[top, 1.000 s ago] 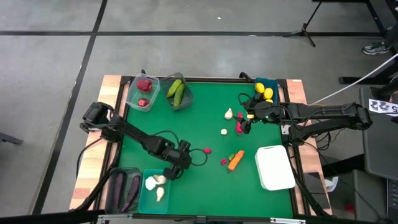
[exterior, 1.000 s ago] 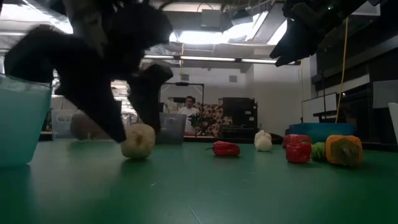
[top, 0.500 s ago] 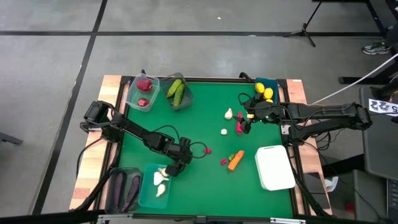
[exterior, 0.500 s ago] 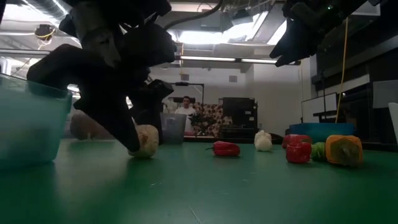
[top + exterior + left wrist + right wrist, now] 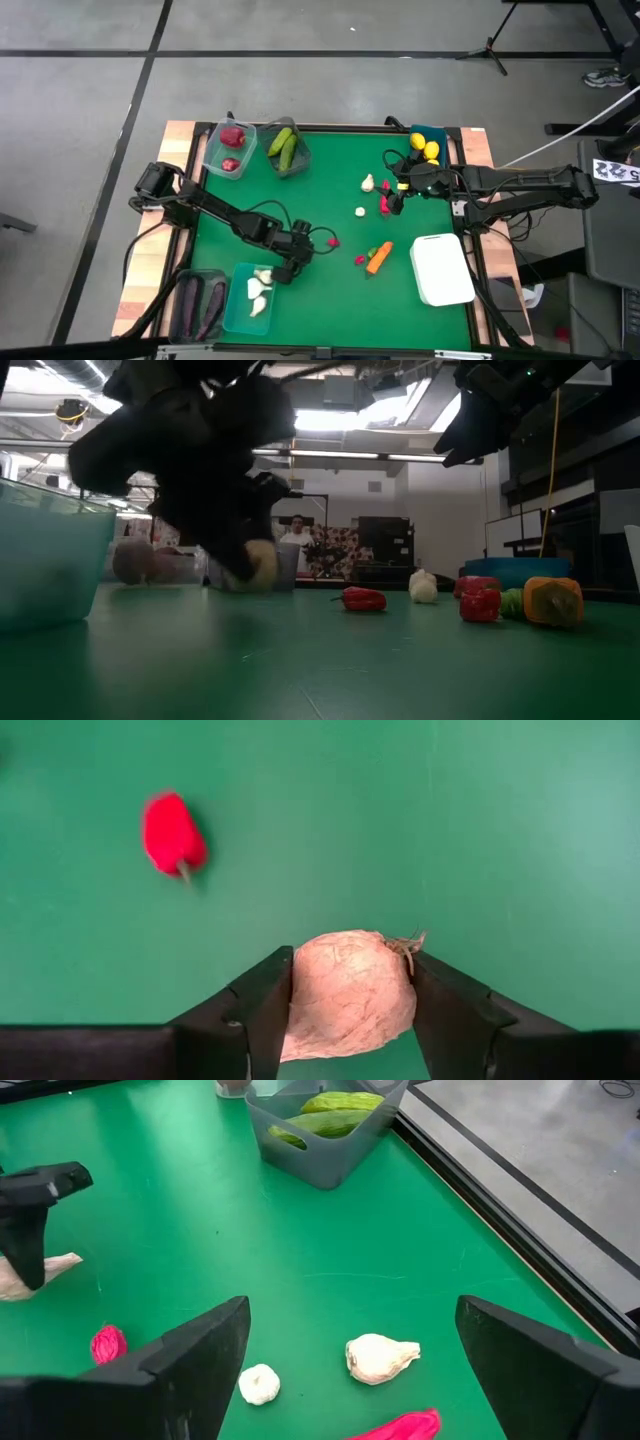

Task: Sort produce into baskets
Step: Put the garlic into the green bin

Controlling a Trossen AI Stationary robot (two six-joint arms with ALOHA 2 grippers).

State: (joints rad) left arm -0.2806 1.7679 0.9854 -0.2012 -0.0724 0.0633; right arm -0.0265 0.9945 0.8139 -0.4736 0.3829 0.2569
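Your left tool [image 5: 350, 1010] is clenched on a garlic bulb [image 5: 348, 992], one finger against each side, held above the green surface [image 5: 320, 200] just beside the teal tub [image 5: 245, 300]. A small red fruit [image 5: 172, 832] lies ahead of it. Your right tool [image 5: 350, 1370] hangs released over two garlic bulbs [image 5: 380, 1357] near the lemon tub [image 5: 428, 140].

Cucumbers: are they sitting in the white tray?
No, the cucumbers lie in a grey tub at the far side of the table, while the white tray sits near the right arm.
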